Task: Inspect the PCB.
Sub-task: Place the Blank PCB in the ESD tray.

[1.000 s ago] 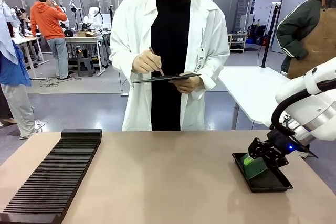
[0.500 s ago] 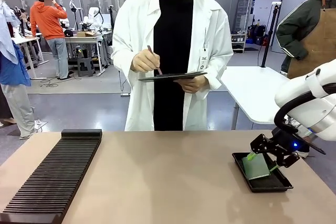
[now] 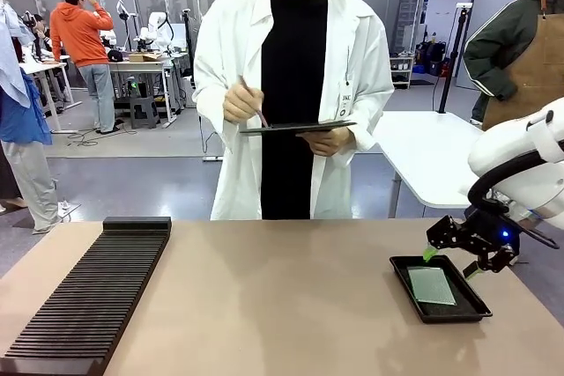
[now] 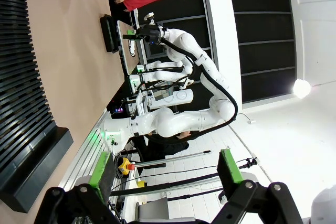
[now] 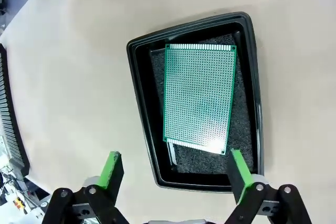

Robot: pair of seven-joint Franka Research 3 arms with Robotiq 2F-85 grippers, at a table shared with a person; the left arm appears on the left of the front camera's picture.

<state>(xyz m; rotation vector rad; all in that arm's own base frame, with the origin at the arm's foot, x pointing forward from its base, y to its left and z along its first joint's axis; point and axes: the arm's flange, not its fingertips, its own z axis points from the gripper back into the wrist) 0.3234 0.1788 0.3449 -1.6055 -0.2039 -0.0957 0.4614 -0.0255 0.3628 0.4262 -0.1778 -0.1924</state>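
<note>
A glossy white, rounded right arm point(image 3: 529, 160) carries a looping black cable and a blue indicator light beside its black two-finger right gripper point(image 3: 453, 261) tipped with green pads point(image 5: 237, 175).

Green dot-gridded PCB point(image 5: 198, 98), black tray point(image 5: 140, 103), tan table point(image 5: 73, 77).

Bare tan counter point(image 3: 282, 305) stretches between the long black ribbed rack point(image 3: 88, 292) at its left edge and the shallow black plastic tray point(image 3: 440, 289) at right, beneath the right end effector point(image 3: 452, 261), its fingers spread.
</note>
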